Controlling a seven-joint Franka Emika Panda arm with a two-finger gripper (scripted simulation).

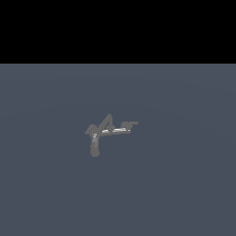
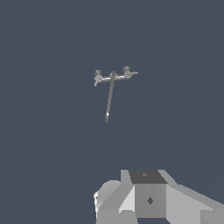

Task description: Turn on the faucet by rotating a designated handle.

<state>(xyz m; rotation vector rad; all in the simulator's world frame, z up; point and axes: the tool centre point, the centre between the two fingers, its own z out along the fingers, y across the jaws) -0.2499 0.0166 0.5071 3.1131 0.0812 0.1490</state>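
Inspection from the exterior view: the faucet (image 1: pixel 102 131) sits alone near the middle of the plain grey worktop (image 1: pixel 184 193), small and dull grey, with a triangular peak and thin arms branching off it. A thick rounded stub (image 1: pixel 95 150) points toward the exterior camera. The body pipe, the longest thin bar with a pale streak along it, runs toward the exterior view's right and ends in a small flat crosspiece.

In the wrist view the fixture appears well away from me, seen from above as a long thin bar meeting a short cross arm. I cannot match with confidence which of these parts is the designated handle from that angle.

My arm does not appear in the exterior view at all. The wrist view shows only pale blocky housing (image 2: pixel 148 197) at the frame's edge; my fingers are not visible there, so I cannot tell whether they are spread or closed. Nothing is held against the faucet; it stands untouched.

Judgement: I am stationed high and apart to keep the whole fixture in sight before committing to an approach. The turn has not begun.

Markings: no brand, label or writing is legible anywhere.
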